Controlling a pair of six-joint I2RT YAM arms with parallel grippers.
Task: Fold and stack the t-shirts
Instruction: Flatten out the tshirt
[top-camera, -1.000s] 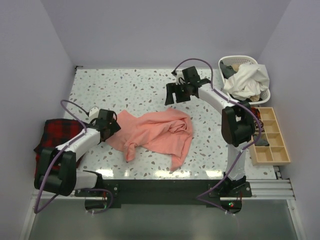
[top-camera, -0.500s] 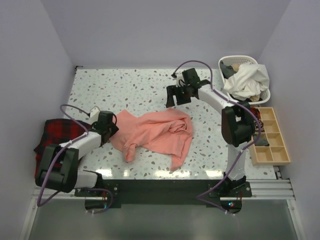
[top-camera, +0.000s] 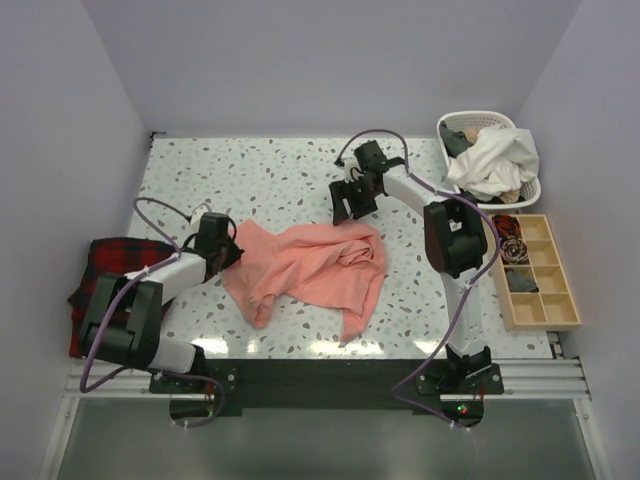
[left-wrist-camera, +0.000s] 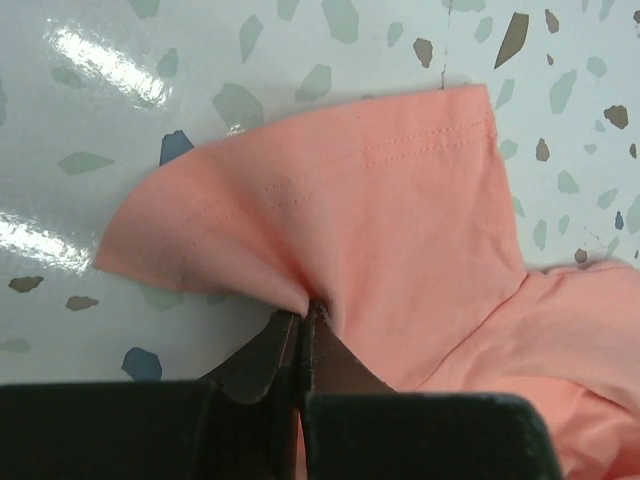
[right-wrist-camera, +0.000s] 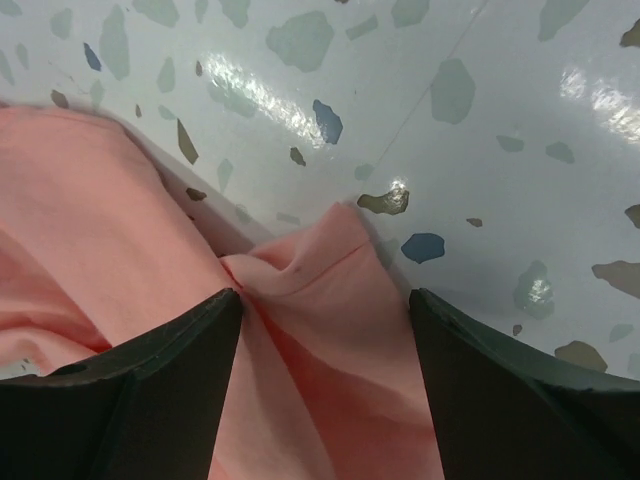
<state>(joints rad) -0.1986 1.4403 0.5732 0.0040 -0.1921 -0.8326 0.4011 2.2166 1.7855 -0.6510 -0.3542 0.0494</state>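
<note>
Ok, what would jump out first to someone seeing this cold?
A crumpled pink t-shirt lies dead centre. The left hand is shut on its left edge, while the right hand stands open over the far edge. A white basket of laundry sits in the far right corner.

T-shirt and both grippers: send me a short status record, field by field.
t-shirt: crumpled, not yet folded, lying between the two arms
left gripper: shut on a pinch of sleeve cloth
right gripper: open, jaws astride a bunched far edge of the shirt
plaid cloth: beside the left arm, apart from the shirt
basket: far right, holding clothes
</note>
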